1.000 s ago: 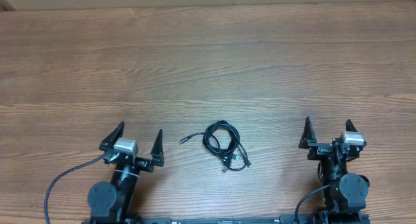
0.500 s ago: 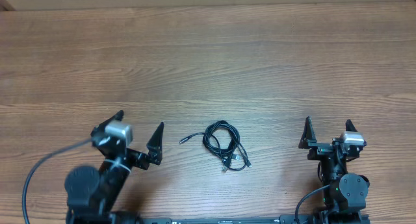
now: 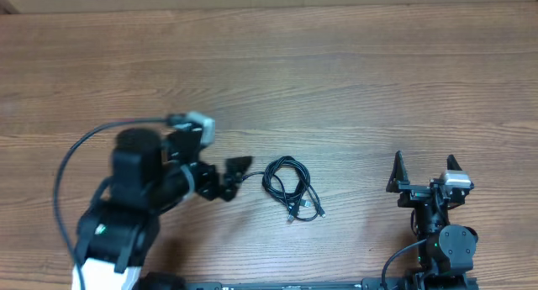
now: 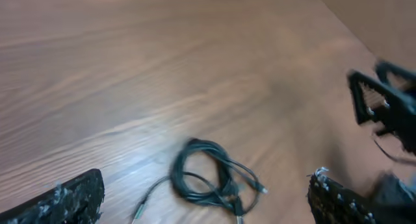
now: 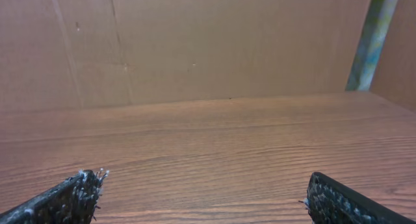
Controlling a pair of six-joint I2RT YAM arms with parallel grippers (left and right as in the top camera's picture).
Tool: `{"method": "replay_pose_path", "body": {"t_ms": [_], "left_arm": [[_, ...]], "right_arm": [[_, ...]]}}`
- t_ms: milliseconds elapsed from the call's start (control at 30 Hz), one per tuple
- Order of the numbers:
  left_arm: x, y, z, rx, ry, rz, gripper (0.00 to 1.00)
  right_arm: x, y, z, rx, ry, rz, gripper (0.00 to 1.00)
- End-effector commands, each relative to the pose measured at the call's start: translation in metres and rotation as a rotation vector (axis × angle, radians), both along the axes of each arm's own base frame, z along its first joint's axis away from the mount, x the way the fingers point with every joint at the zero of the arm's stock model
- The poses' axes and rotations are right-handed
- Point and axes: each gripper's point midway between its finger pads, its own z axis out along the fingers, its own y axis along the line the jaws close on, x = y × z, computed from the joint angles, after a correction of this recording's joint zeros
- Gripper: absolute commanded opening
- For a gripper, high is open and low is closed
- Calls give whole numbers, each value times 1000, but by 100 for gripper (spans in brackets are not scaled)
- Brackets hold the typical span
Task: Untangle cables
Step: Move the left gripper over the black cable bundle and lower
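Note:
The cables lie as one small black coiled bundle on the wooden table, with one loose plug end trailing left. In the left wrist view the cables sit low between my two fingers, blurred by motion. My left gripper hangs open just left of the bundle, pointing toward it, holding nothing. My right gripper stands open near the front right edge, well right of the cables. The right wrist view shows only bare wood between its fingertips.
A brown cardboard wall stands along the table's far edge. The right gripper shows blurred at the right edge of the left wrist view. A thick black arm wire loops at the left arm.
My left arm has risen from its resting place and swung right and forward, bringing its open gripper close to the bundle's loose end. The right arm and the cables have not moved.

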Motion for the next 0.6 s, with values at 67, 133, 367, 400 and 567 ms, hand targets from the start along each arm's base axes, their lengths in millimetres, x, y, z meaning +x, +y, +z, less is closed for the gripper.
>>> {"method": "replay_pose_path", "body": {"t_ms": [67,133,367,400,567], "left_arm": [[6,-53,-18,137,-35,-142,100],[12,-70,-34,191,-43,-179,100],[40,-70,-127,380,178,-69,100],[50,-57,-139,401,226,48,100],[65,-39,-180,445,340,201,74]], "right_arm": [[1,2,-3,-8,4,11,100],[1,2,-3,-8,4,12,100],[1,2,-3,-8,4,12,100],[1,2,-3,-8,4,12,100],[1,2,-3,-8,4,12,100]]}}
